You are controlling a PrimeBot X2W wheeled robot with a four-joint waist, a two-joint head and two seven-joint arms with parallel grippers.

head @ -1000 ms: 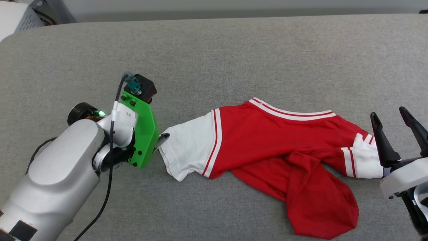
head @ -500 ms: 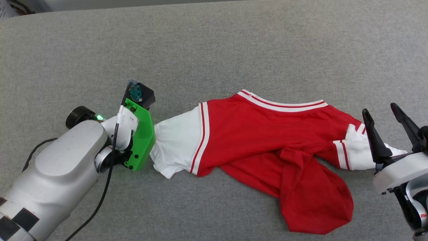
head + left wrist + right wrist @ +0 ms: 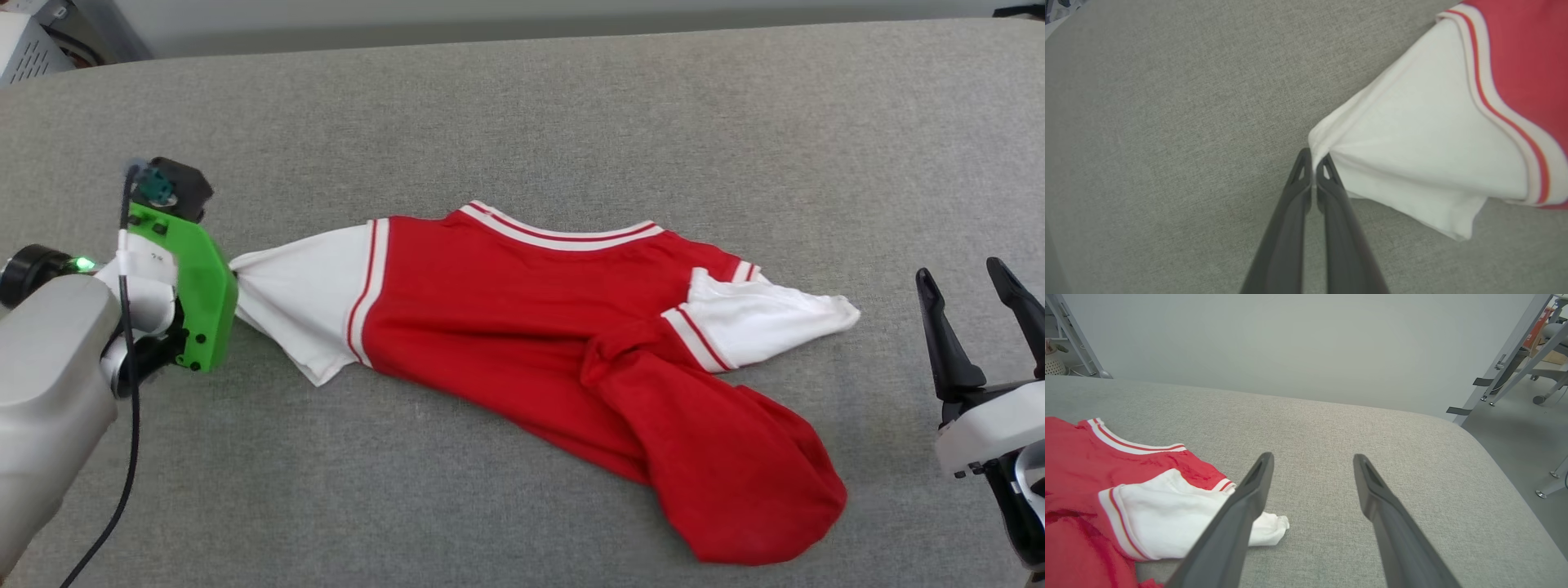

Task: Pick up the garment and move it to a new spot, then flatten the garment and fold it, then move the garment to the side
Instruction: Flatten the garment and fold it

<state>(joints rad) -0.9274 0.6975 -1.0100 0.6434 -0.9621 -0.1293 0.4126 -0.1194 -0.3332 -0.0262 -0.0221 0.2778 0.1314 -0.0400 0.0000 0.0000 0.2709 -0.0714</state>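
The garment (image 3: 490,318), a red T-shirt with white sleeves, lies stretched sideways on the grey padded surface (image 3: 571,114). Its lower body is bunched into a red lump (image 3: 735,474) at the front right. My left gripper (image 3: 229,276), under its green mount, is shut on the tip of the left white sleeve (image 3: 1412,134). In the left wrist view the left gripper (image 3: 1313,158) pinches the sleeve's hem, which is pulled taut. My right gripper (image 3: 960,271) stands open, well clear to the right of the other white sleeve (image 3: 767,318). In the right wrist view the right gripper (image 3: 1313,457) holds nothing, and that sleeve (image 3: 1180,514) lies to its left.
The padded surface's rounded right edge (image 3: 1486,457) drops to a grey floor with metal frame legs (image 3: 1506,355). Its back edge runs along a pale wall (image 3: 1290,335). A white vented box (image 3: 24,49) sits beyond the far left corner.
My left gripper has drawn the sleeve to the left, dragging the whole garment that way and stretching it out. The right sleeve now lies apart from the open right gripper.
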